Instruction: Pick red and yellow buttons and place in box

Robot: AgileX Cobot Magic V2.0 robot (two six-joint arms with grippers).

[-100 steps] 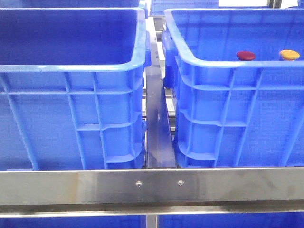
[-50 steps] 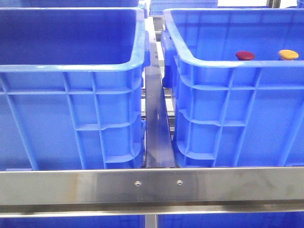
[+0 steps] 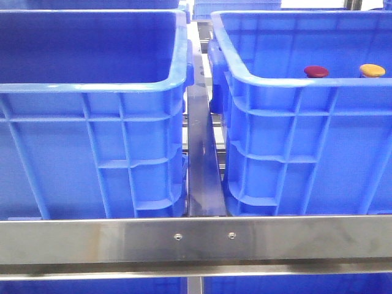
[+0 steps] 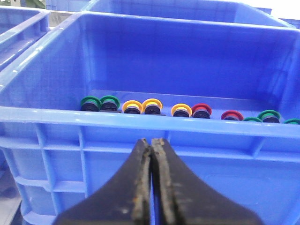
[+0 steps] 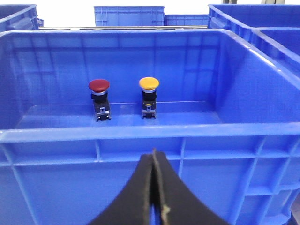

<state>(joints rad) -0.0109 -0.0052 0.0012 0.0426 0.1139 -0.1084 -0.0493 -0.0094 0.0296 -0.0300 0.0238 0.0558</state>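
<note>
Front view: the red button (image 3: pixel 316 71) and yellow button (image 3: pixel 372 70) stand side by side inside the right crate (image 3: pixel 288 116); neither arm shows.

Left wrist view: the left gripper (image 4: pixel 151 145), jaws pressed together and empty, points level at a crate (image 4: pixel 140 136) holding a row of buttons (image 4: pixel 187 111).

Right wrist view: the right gripper (image 5: pixel 153 157), closed on nothing, sits outside the right crate's near wall, both buttons upright beyond it.

Red button (image 5: pixel 99 85) and yellow button (image 5: pixel 149 83) stand upright (side by side) inside the blue crate (image 5: pixel 140 133)
</note>
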